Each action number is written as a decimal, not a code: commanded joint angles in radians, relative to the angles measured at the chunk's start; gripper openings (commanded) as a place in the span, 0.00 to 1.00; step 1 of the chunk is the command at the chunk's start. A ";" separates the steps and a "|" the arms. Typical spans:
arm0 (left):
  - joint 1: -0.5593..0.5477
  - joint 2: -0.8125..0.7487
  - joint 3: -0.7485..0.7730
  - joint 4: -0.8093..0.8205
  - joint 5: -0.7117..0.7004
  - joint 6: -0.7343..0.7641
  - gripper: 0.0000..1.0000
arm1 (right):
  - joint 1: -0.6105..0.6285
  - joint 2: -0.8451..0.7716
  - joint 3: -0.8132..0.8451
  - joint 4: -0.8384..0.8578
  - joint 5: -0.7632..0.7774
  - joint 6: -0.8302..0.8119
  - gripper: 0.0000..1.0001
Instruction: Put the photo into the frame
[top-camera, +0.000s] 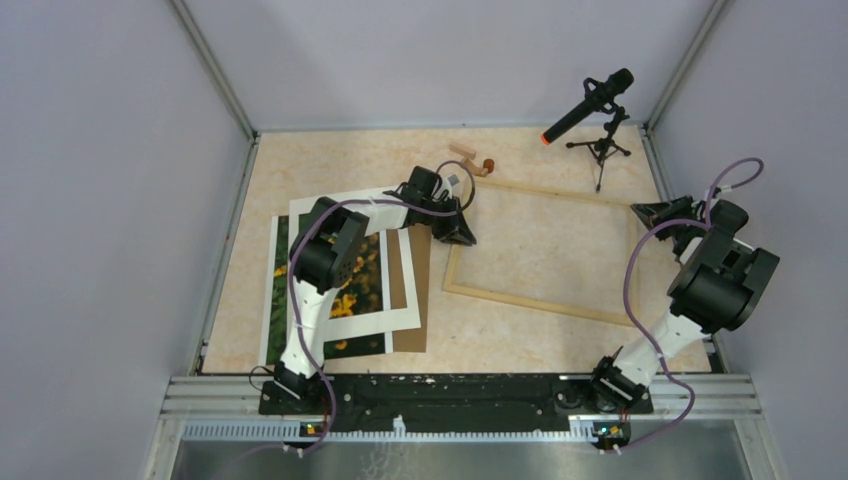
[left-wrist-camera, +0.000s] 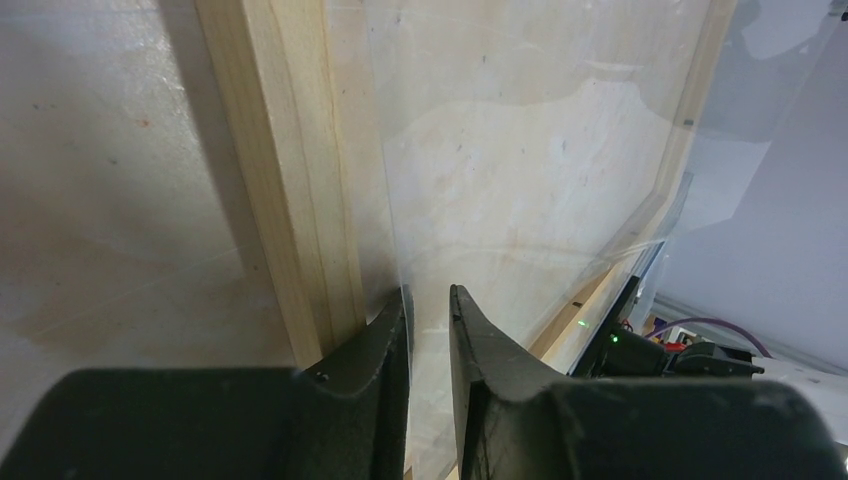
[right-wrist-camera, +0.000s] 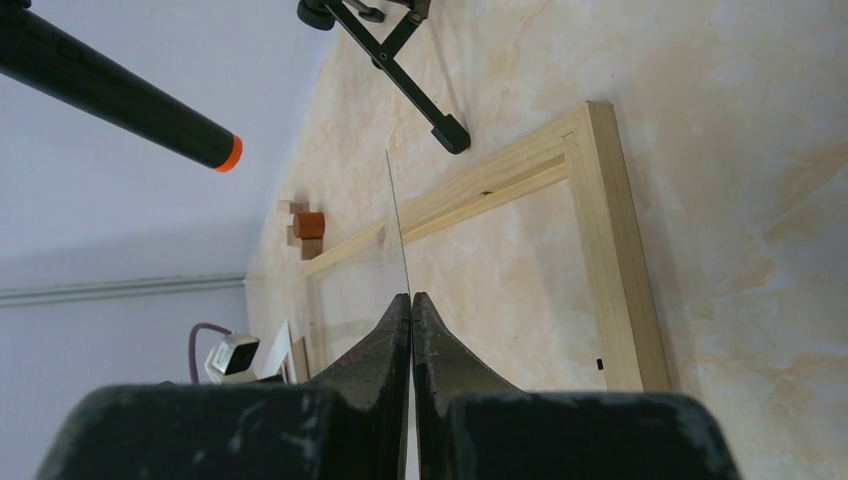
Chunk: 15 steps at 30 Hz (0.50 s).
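Note:
The photo (top-camera: 368, 272), sunflowers on dark green, lies at the left under a white mat (top-camera: 405, 305) and my left arm. The light-wood frame (top-camera: 530, 300) lies flat at centre right, with table showing through it. A clear pane (left-wrist-camera: 520, 150) hangs over the frame. My right gripper (right-wrist-camera: 411, 296) is shut on its thin edge (right-wrist-camera: 396, 220) above the frame's right rail (right-wrist-camera: 620, 250). My left gripper (left-wrist-camera: 428, 292) is over the frame's left rail (left-wrist-camera: 300, 200). Its jaws stand slightly apart, and the pane's edge runs between them along the left finger (left-wrist-camera: 385, 340).
A brown backing board (top-camera: 420, 300) lies under the mat. Small wooden blocks (top-camera: 470, 160) sit behind the frame. A microphone (top-camera: 590, 105) on a tripod (top-camera: 600, 150) stands at the back right. Grey walls enclose the table.

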 joint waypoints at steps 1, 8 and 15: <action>0.002 0.012 0.026 -0.007 -0.025 0.029 0.26 | -0.017 0.011 0.018 0.068 0.009 -0.014 0.00; 0.008 0.014 0.025 -0.013 -0.031 0.031 0.25 | -0.017 0.023 0.013 0.091 0.001 -0.002 0.00; 0.016 0.001 0.017 -0.018 -0.044 0.031 0.20 | -0.013 0.033 0.000 0.119 -0.007 0.012 0.00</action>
